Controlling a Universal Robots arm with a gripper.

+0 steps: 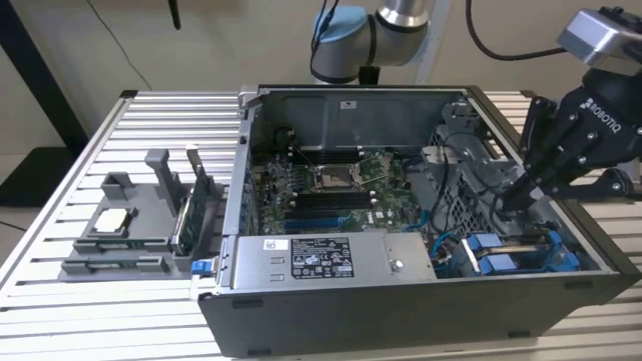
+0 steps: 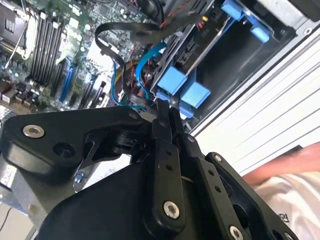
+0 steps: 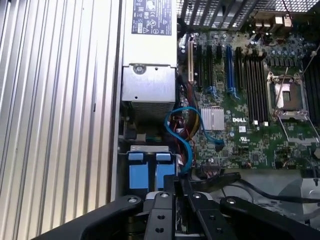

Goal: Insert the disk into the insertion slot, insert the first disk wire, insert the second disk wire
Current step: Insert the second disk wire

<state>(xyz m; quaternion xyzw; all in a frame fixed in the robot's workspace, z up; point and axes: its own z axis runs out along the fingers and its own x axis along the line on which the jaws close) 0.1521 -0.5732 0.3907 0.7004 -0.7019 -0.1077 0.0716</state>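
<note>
Black hand [image 1: 516, 197] pinched shut, tips beside blue disk [image 1: 522, 254] tabs

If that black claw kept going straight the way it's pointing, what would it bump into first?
Most likely the blue plastic tabs at the drive bay, just ahead of the gripper. A thin blue cable lies close by; depth is uncertain.
</note>
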